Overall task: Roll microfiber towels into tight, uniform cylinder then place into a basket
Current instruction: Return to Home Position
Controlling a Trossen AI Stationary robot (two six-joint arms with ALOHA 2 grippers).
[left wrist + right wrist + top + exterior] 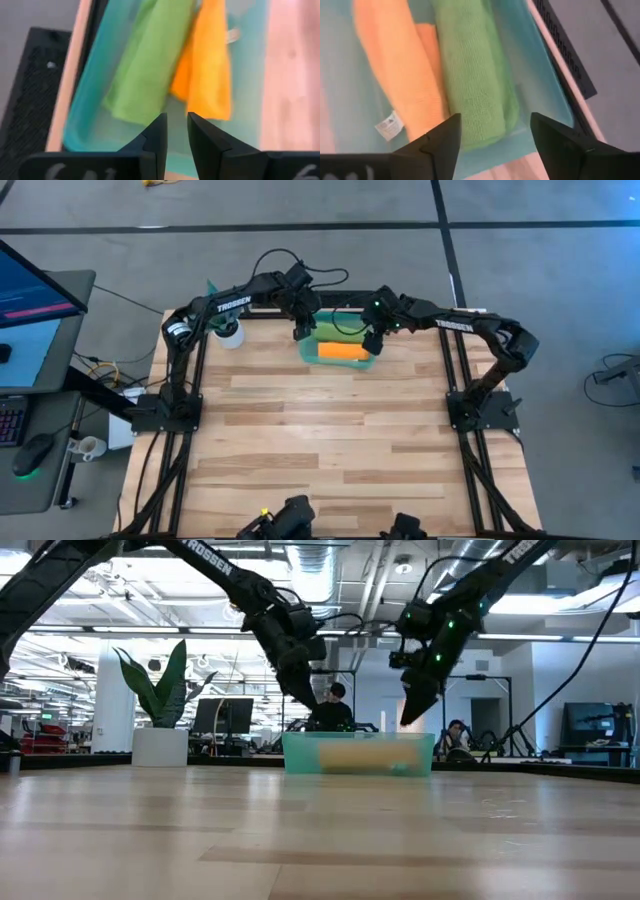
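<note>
The teal basket (308, 358) stands at the table's far edge, in the middle. Two rolled towels lie side by side in it: the green towel (475, 75) on the far side and the orange towel (395, 65) on the near side, a white tag (389, 125) showing at one end of the orange one. My left gripper (176, 125) hangs above the basket's left end, its fingers a narrow gap apart with nothing between them. Above the basket's right end, my right gripper (495, 125) stands partly open and holds nothing. In the low view both grippers (312, 700) (410, 718) are clear of the basket's rim (358, 736).
A plant in a white pot (228, 333) stands at the far left, close to the left arm. The table's far edge and the black frame rail (565, 50) run just behind the basket. Bare wooden tabletop (330, 440) stretches from the basket to the near edge.
</note>
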